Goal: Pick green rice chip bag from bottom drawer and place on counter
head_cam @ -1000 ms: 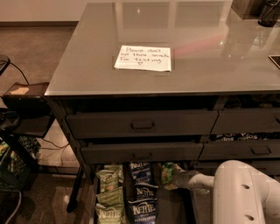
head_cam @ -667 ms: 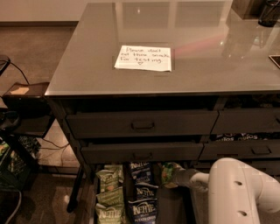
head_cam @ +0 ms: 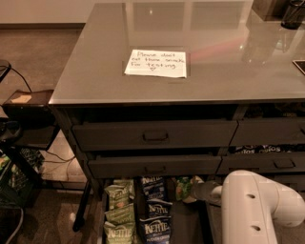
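The green rice chip bag (head_cam: 183,187) sits at the back right of the open bottom drawer (head_cam: 188,222), just below the front of the drawer above. My gripper (head_cam: 199,190) is down in the drawer, right against the bag's right side. Its grey wrist leads back to my white arm (head_cam: 259,209) at the lower right, which is to the right of the drawer. The glossy grey counter (head_cam: 214,71) above bears a white handwritten note (head_cam: 156,63).
Olive-green Kettle bags (head_cam: 118,209) and dark blue Kettle bags (head_cam: 154,209) lie in rows in the drawer's left part. Two shut drawers with recessed handles (head_cam: 155,136) sit above. A dark cup (head_cam: 293,13) stands at the counter's back right. Cables and a crate (head_cam: 12,176) are on the floor at left.
My white arm has shifted a little to the left and takes up more of the lower right. The green bag and the gripper stay at the same spot in the drawer.
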